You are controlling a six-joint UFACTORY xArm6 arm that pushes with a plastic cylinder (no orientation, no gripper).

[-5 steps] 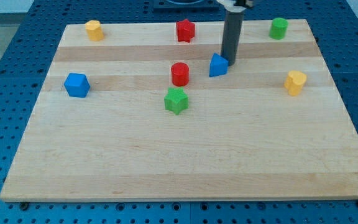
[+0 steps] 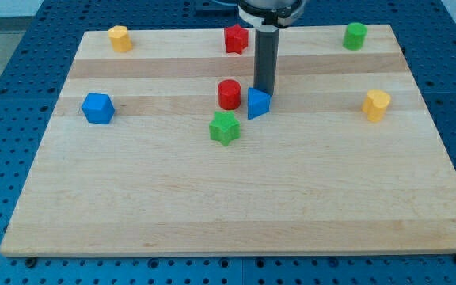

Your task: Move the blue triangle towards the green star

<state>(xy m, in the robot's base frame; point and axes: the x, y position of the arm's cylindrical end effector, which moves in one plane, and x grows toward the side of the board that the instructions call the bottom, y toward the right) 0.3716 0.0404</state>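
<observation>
Blue blocks number two: the blue triangle [image 2: 258, 103], touching my tip [image 2: 264, 92] at its upper edge, sits just right of the single green star [image 2: 225, 127]; the blue cube [image 2: 97, 108] lies far left. No gripper exists here.

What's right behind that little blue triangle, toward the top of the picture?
My tip, the dark rod's lower end, stands right behind the blue triangle, seemingly touching it. The rod hides a strip of board behind it. The red cylinder sits to the view's left.
</observation>
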